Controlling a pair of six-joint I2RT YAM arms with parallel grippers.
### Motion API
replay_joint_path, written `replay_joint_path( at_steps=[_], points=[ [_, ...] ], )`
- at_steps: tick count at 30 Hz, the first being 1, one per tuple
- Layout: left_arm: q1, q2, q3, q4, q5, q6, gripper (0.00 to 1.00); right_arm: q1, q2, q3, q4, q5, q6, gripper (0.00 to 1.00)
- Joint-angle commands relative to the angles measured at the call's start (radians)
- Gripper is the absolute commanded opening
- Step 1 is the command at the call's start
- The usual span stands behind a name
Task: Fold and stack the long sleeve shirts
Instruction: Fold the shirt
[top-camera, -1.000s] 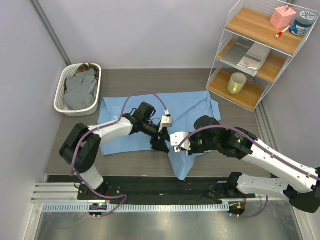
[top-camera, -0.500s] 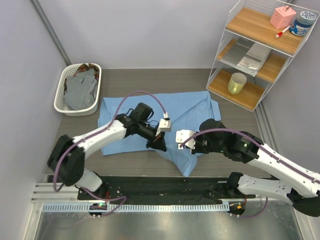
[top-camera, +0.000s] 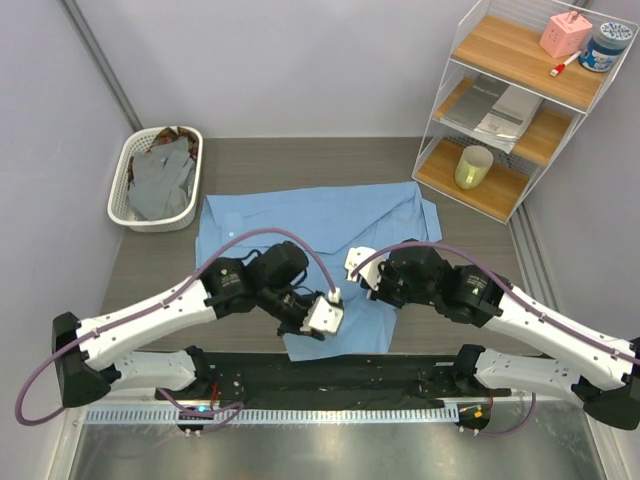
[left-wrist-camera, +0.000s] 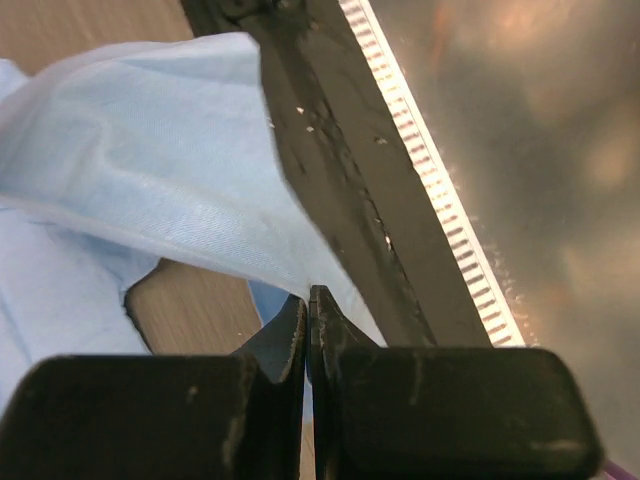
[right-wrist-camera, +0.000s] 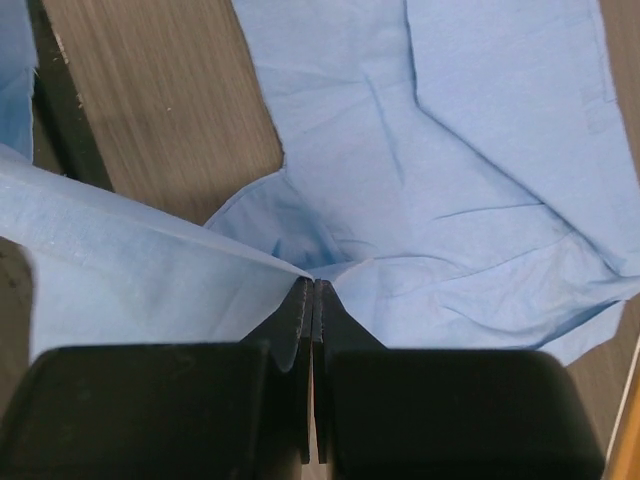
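Observation:
A light blue long sleeve shirt (top-camera: 310, 225) lies spread across the middle of the table, and one part of it is drawn toward the near edge. My left gripper (top-camera: 305, 322) is shut on that near part; in the left wrist view the cloth (left-wrist-camera: 150, 180) runs up from the closed tips (left-wrist-camera: 308, 295) over the black rail. My right gripper (top-camera: 380, 292) is shut on a fold of the same shirt (right-wrist-camera: 450, 180), with the pinched cloth peaking at its tips (right-wrist-camera: 313, 283). More long sleeve shirts, grey (top-camera: 160, 180) and brown, lie in the basket.
A white basket (top-camera: 118, 195) stands at the back left. A wire shelf unit (top-camera: 520, 100) with a yellow cup (top-camera: 473, 166) stands at the back right. A black rail (top-camera: 330, 375) runs along the near table edge.
My left gripper closed on the shirt's edge and swung toward the near edge, drawing the cloth with it. My right gripper, shut on the shirt throughout, shifted slightly back.

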Motion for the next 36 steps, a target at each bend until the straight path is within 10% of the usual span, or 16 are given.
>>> replay_joint_path(
  at_steps=[1, 4, 8, 11, 19, 36],
  points=[
    [-0.131, -0.023, -0.038, -0.057, -0.211, -0.007, 0.0, -0.013, -0.043, -0.019, -0.048, -0.008, 0.027, 0.04],
    [-0.132, -0.046, -0.029, -0.027, -0.296, -0.035, 0.0, -0.014, -0.077, -0.039, -0.082, -0.071, -0.013, 0.1],
    [-0.132, -0.078, -0.043, -0.06, -0.516, 0.04, 0.0, -0.014, -0.085, -0.037, -0.087, -0.123, -0.05, 0.74],
    [-0.132, -0.104, -0.073, 0.011, -0.652, 0.057, 0.0, -0.014, -0.056, -0.024, -0.069, -0.159, -0.061, 0.82],
    [-0.086, -0.075, -0.028, 0.154, -1.011, 0.032, 0.0, -0.014, 0.063, -0.016, 0.054, -0.261, 0.017, 0.86],
    [-0.036, -0.113, 0.011, 0.22, -1.056, -0.072, 0.0, -0.247, 0.178, -0.025, 0.234, -0.448, 0.217, 0.78]
  ],
)
